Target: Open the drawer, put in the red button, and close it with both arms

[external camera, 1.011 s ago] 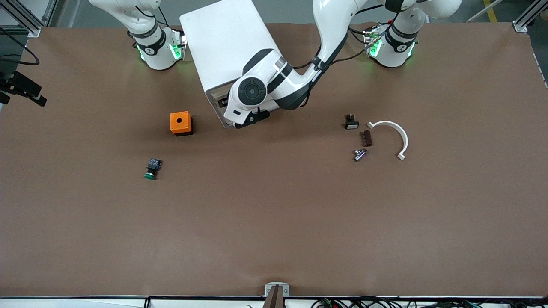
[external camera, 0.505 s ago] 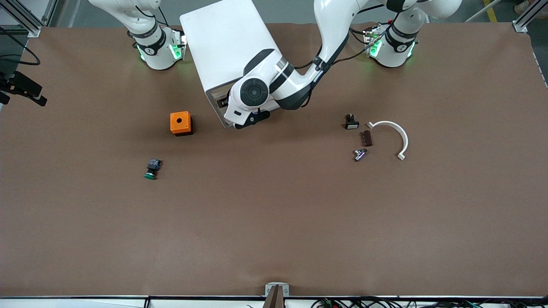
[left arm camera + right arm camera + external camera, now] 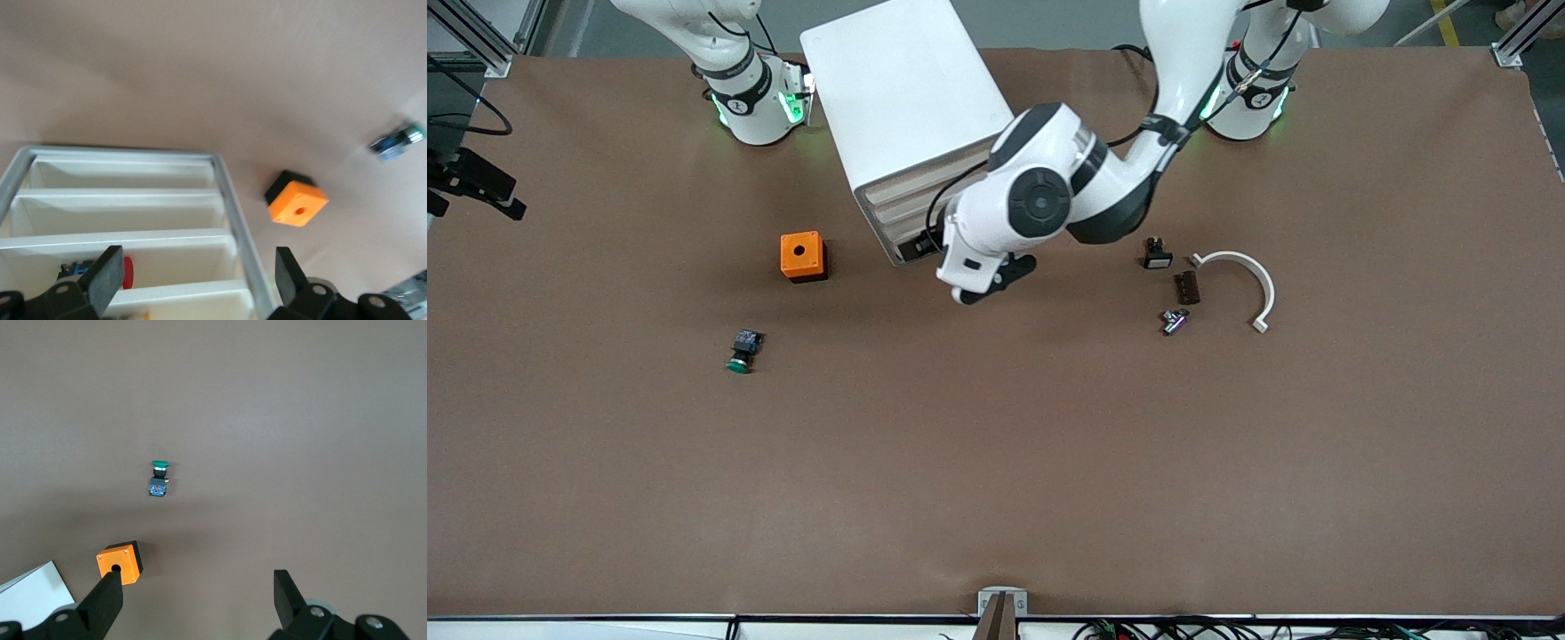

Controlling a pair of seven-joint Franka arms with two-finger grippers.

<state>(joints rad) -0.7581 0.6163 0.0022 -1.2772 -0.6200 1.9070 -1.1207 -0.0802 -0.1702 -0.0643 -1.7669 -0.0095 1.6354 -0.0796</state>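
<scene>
Left gripper point(image 3: 984, 286) hangs open and empty in front of the cabinet point(image 3: 907, 107).

Nearest you, the green button point(image 3: 741, 350) lies well clear of the cabinet, toward the right arm's end; the orange box point(image 3: 802, 256) sits between the two. The left gripper's fingers point(image 3: 107, 277) are spread wide over the table just in front of the cabinet. In its wrist view you see the red button point(image 3: 127, 272) lying in a drawer point(image 3: 167, 257) there. The right gripper point(image 3: 197, 603) also stands open, holding nothing, high over its end of the table; that arm waits.
</scene>
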